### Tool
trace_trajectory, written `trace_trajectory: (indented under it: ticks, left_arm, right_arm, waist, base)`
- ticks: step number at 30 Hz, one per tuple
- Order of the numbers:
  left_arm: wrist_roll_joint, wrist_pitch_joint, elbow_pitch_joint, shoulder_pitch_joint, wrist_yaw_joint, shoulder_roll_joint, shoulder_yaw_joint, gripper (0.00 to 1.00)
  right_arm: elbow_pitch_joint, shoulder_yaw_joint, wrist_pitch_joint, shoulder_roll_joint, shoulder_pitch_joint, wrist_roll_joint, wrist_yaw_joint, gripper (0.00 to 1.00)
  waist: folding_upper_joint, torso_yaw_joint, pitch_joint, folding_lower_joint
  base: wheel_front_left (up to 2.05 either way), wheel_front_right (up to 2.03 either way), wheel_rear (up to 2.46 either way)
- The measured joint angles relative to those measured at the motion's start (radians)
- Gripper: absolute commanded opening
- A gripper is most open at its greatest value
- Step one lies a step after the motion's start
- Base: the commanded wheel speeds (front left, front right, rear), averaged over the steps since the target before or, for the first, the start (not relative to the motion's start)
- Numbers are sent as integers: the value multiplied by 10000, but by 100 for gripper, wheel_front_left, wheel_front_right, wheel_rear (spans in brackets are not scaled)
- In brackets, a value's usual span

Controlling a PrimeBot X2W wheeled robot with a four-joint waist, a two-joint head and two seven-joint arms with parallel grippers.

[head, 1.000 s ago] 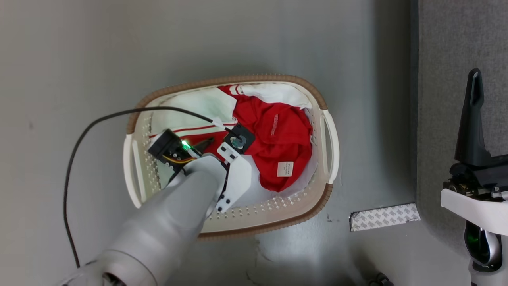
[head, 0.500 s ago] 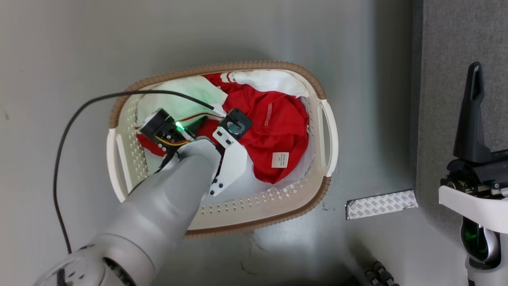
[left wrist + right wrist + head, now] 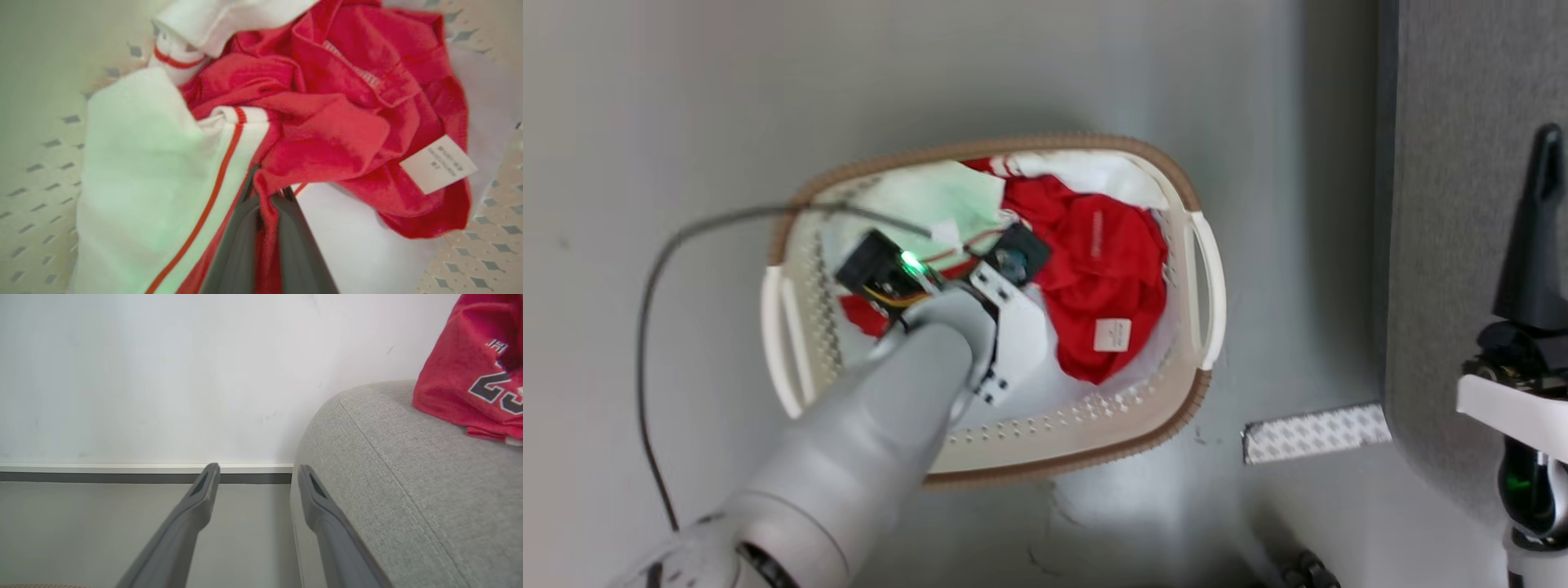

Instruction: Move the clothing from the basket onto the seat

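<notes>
Grey floor, basket | left pincer now clenched on clothing (was spread) | right pincer spread

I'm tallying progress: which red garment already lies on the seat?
The red garment with dark numerals, resting on the grey seat. The white-labelled garment lies in the basket, pinched in the left gripper jaws.

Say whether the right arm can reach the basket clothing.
Probably not as it stands: the right gripper hangs open by the seat, away from the basket, where the left gripper is shut on the clothing.
</notes>
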Motion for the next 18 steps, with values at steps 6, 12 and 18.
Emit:
trace_trajectory:
  ticks: [6,12,18]
  left_arm:
    - [-826,-1049,-583,924,-23,10,169,0]
    - [-1603,-1852,-1051,1997,-274,8,173,0]
    - [-2274,-2495,-1488,3042,-261,4,508,0]
  right_arm:
    - [520,-510,0,12,355,-138,-2,100]
    - [1195,-734,0,8,1042,-228,-2,100]
    - [1684,-788,0,-2,1944,-322,-2,100]
  waist:
    - [0,432,-1018,-1]
    - [0,811,-2594,-2]
    - [0,1152,-4369,-3]
  base:
    - [0,0,0]
    - [0,0,0]
    - [0,0,0]
